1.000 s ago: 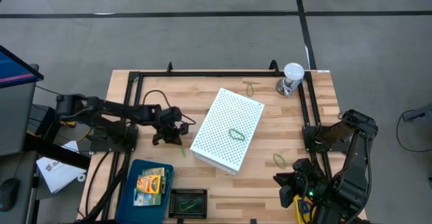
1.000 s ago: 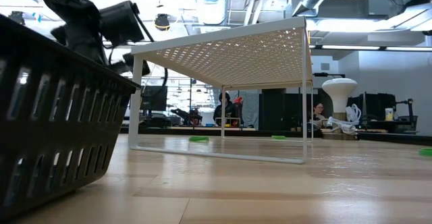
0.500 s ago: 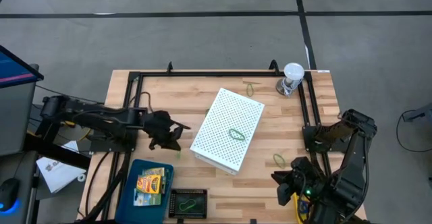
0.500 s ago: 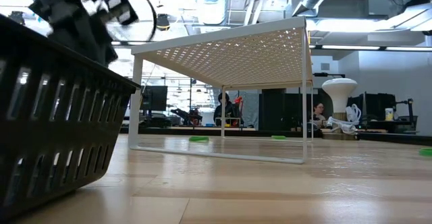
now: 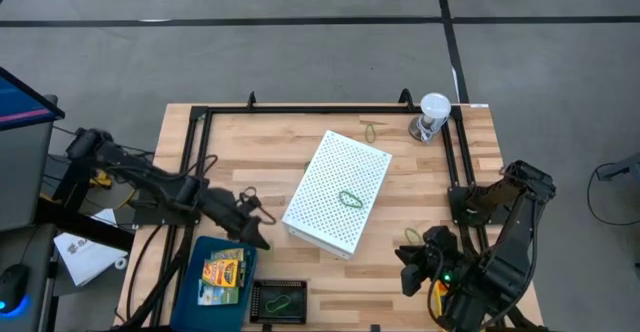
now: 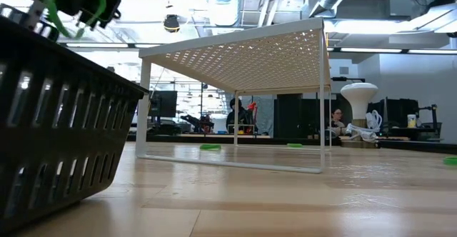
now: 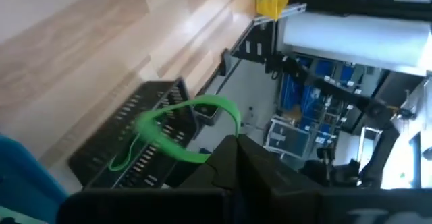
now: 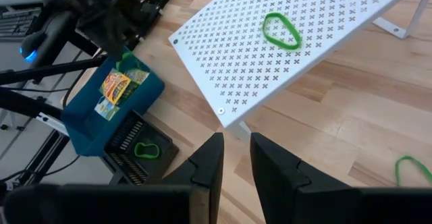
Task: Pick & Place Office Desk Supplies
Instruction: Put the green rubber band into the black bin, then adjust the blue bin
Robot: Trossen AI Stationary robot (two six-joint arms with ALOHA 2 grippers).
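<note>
My left gripper [image 5: 252, 236] is shut on a green rubber band [image 7: 181, 124]. It hangs above the table's near left part, beside the blue bin [image 5: 222, 272] and just short of the black basket [image 7: 131, 146]. The low view shows the gripper [image 6: 84, 0] above the basket's rim. The bin holds a yellow crayon box [image 5: 225, 270]. Another green band [image 5: 281, 299] lies in the basket [image 5: 278, 300], and one [image 5: 349, 199] lies on top of the white perforated box [image 5: 338, 192]. My right gripper [image 8: 235, 158] stands open at the near right, holding nothing. My left gripper pinches the green band by one end of its loop [image 7: 201, 158] between its shut fingertips. The rest of the loop sticks out past the fingers, slack and lifted clear of the table and the basket.
Olive bands lie on the wood near the right arm [image 5: 413, 235] and at the far edge [image 5: 371, 130]. A clear cup with a white lid [image 5: 432, 115] stands at the far right corner. A black frame [image 5: 300, 109] borders the work area.
My left gripper has swung from beside the white box's left side toward the table's near edge and has risen, its wrist rolling, with the green band still held. My right gripper has edged a little toward the table's left.
</note>
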